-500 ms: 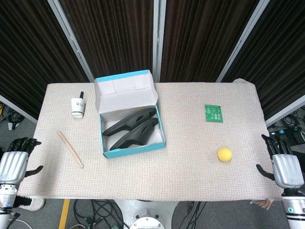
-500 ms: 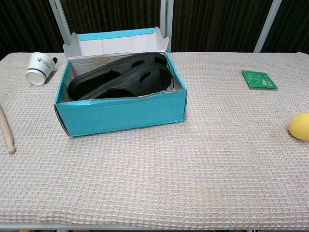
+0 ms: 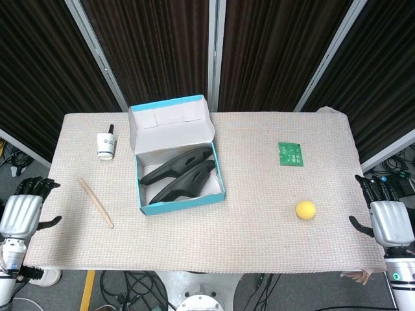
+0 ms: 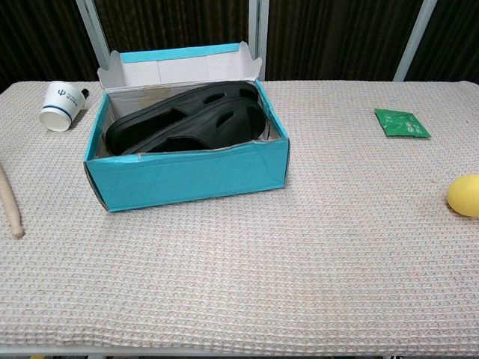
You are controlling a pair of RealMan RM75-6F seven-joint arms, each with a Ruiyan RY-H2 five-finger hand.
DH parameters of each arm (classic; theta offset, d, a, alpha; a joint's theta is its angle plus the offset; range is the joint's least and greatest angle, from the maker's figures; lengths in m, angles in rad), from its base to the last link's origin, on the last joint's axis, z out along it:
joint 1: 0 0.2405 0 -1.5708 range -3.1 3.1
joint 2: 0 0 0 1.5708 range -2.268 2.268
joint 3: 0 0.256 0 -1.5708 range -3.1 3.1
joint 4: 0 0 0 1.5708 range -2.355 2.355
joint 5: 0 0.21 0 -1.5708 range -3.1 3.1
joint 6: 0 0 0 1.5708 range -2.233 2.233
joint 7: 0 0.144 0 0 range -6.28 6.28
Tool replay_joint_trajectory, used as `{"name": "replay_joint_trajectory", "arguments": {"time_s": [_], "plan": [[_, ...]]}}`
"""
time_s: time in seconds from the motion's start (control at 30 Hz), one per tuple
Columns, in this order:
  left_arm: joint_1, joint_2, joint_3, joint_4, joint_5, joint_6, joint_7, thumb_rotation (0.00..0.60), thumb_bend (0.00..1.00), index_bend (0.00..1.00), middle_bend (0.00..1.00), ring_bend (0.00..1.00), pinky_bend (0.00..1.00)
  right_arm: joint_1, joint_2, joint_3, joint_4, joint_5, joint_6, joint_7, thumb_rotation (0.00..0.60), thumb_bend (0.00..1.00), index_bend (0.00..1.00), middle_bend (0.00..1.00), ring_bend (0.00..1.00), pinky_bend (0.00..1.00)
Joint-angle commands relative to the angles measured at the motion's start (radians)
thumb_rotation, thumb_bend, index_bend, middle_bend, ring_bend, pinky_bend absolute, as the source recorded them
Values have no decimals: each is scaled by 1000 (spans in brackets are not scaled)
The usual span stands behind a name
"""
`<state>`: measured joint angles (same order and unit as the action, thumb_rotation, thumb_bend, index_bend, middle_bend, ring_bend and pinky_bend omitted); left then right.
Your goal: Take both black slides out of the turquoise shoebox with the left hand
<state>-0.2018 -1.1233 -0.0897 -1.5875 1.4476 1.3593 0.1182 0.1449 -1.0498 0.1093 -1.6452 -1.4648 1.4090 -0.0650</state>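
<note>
The turquoise shoebox (image 3: pixel 144 194) (image 4: pixel 191 177) stands open left of the table's middle, its lid flap raised at the back. Two black slides (image 3: pixel 178 173) (image 4: pixel 187 120) lie side by side inside it. My left hand (image 3: pixel 23 210) hovers off the table's left edge, fingers apart, holding nothing, well left of the box. At the right edge of the table my right hand (image 3: pixel 387 217) is likewise spread and empty. Neither hand shows in the chest view.
A white paper cup (image 3: pixel 106 144) (image 4: pixel 61 105) lies on its side left of the box near the back. A wooden stick (image 3: pixel 96 202) (image 4: pixel 7 202) lies between box and left hand. A green packet and a yellow ball (image 3: pixel 305 209) (image 4: pixel 464 195) sit on the right.
Both hands have risen slightly toward the table's far side; the left one moved a little inward. The box and slides have not moved.
</note>
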Motion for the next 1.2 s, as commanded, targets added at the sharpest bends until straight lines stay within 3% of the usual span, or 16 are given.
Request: {"name": "replay_joint_trajectory", "arguments": {"time_s": [0.03,0.33,0.63,0.93,1.2], "plan": [[-78,24,-33,4,39,-70,-44,600,26,270,198,134,143,9,12,7,-9,-3,-3,-8,600,101,56,130,50,119],[-356,-18,-106,60,152,-283,-145,600,26,270,198,134,143,26,43,8,-54,-11,-17,-39,600,101,56,123,50,119],[-606,-223,-114,253,218,-439,-264,600,28,270,198,134,143,25,59,8,-82,8,-15,-63,600,101,56,118,50,119],[-740,-361,-77,393,241,-533,-216,600,28,249,158,126,137,19,63,1,-88,31,-22,-76,600,101,56,117,50,119],[-775,-378,-74,367,142,-616,-170,600,28,205,125,102,137,15,60,-2,-81,47,-24,-72,600,101,56,116,50,119]]}}
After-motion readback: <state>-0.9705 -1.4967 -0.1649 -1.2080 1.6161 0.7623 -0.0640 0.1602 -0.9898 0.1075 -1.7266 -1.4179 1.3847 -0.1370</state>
